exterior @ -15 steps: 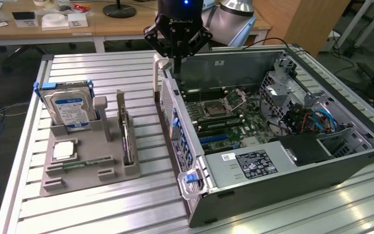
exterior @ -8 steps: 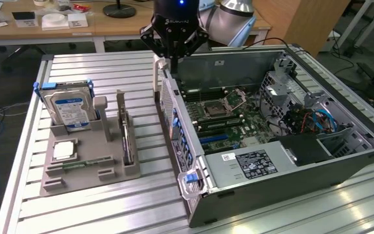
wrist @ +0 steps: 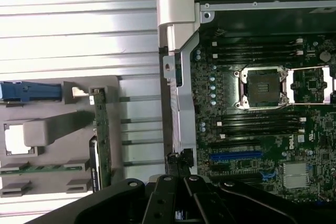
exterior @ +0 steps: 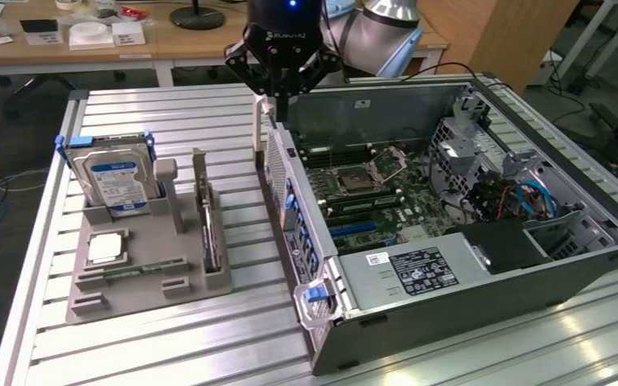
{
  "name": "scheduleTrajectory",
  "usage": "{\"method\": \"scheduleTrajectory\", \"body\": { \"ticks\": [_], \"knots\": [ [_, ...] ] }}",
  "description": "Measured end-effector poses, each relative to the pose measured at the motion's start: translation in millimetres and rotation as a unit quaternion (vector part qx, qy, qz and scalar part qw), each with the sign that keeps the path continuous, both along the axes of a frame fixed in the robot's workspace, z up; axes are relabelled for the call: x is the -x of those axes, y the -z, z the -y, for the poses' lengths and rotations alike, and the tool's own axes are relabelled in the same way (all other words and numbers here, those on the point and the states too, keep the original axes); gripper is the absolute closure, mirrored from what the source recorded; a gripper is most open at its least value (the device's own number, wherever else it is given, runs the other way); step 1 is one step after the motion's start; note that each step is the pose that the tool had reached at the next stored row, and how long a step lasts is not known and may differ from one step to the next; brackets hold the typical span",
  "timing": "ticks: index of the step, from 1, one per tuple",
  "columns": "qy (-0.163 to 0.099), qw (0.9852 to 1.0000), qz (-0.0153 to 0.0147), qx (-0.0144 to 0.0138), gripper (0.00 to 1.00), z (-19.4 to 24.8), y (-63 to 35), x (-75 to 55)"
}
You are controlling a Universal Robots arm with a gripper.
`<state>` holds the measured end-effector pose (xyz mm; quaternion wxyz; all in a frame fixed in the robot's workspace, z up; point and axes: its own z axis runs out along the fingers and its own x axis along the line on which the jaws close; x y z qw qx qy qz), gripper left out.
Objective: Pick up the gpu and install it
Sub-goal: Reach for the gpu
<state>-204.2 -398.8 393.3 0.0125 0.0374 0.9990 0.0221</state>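
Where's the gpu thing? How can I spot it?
Look beside the open computer case for the grey holder on the table. The gpu is the thin card standing on its edge along the holder's side nearest the case, much flatter than the boxy hard drive with the blue label.

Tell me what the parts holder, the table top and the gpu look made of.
Parts holder: matte grey plastic, possibly printed or moulded; dull, even surface with no glare.
Table top: bare metal, likely aluminium; ribbed slats with bright, streaky reflections.
gpu: circuit-board laminate, standing on edge in the holder; the thin green edge shows. Its face is turned away, so other materials can't be judged.
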Motion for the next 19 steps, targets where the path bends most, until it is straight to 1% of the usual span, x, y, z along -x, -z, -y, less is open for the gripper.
{"method": "scheduleTrajectory", "body": {
  "ticks": [11,19],
  "knots": [
    [0.000,1.0000,0.0000,0.0001,0.89,0.0,0.0,8.5],
    [0.000,1.0000,0.0000,0.0000,0.89,0.0,0.0,19.1]
  ]
}}
